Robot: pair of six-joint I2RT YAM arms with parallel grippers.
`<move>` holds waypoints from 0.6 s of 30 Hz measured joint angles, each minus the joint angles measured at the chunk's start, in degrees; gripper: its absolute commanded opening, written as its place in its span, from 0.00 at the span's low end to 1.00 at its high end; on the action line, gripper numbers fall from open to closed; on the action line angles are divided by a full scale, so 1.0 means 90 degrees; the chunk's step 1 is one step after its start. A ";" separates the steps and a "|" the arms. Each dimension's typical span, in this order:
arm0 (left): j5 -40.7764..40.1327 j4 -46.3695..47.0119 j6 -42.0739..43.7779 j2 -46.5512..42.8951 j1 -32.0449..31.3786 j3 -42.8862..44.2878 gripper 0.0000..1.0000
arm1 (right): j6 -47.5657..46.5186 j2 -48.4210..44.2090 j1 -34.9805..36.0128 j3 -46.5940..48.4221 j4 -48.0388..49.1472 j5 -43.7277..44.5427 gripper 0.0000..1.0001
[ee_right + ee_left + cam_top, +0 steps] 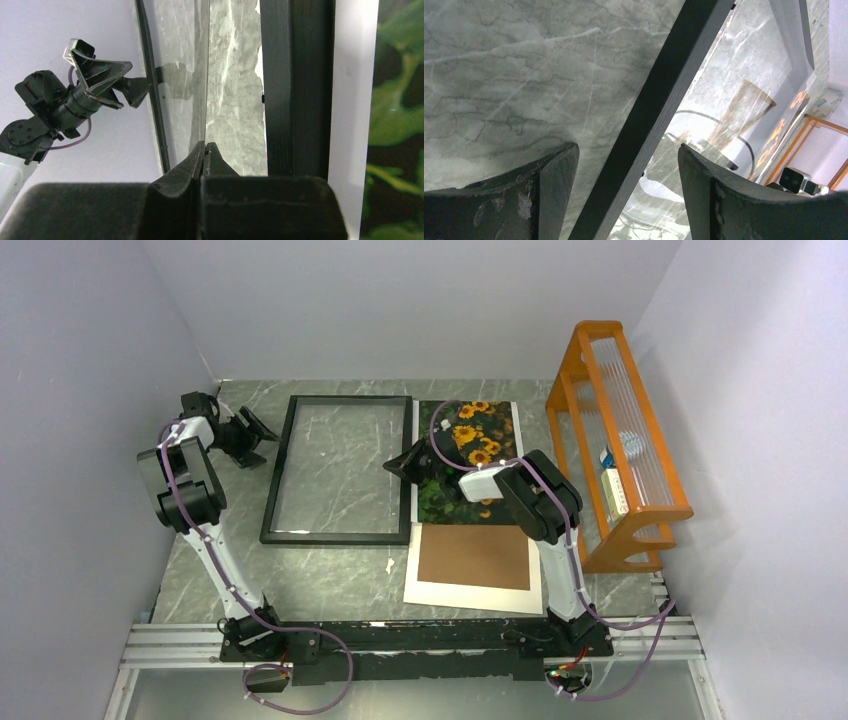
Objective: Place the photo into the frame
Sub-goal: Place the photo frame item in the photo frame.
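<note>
Black frame lies on the marble table. The photo lies just to its right, partly under my right arm. My left gripper is spread wide, and its wrist view shows the frame's left rail between its fingers. My right gripper is pinched fully closed on nothing, its tip by the frame's right rail.

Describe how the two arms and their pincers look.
The left arm and right arm have white links, chunky black joint housings and purple cables looped along them. The left pincer and right pincer have black tapered fingers; the left ones look scuffed.
</note>
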 measured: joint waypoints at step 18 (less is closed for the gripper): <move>0.0092 0.0012 0.0041 0.0056 -0.0002 0.0027 0.78 | -0.0151 0.0002 -0.0097 0.0274 0.0049 -0.0852 0.40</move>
